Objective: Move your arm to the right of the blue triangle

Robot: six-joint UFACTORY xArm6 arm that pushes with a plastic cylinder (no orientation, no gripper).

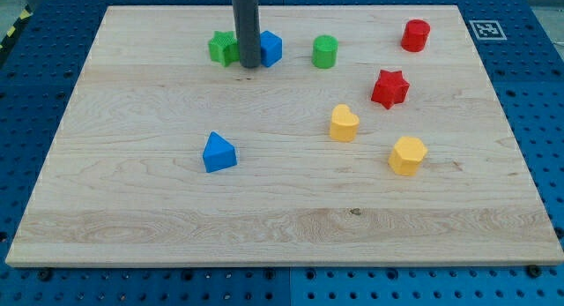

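Note:
The blue triangle (218, 153) lies on the wooden board (132, 209), left of the middle. My tip (250, 65) rests near the view's top, well above the triangle and slightly to its right. The rod stands between a green star block (223, 48) on its left and a blue block (270, 48) on its right, partly hiding both.
A green cylinder (325, 51) sits right of the blue block. A red cylinder (415, 34) is at the top right, a red star (389, 88) below it. A yellow heart block (344, 123) and a yellow hexagon (407, 155) lie right of centre.

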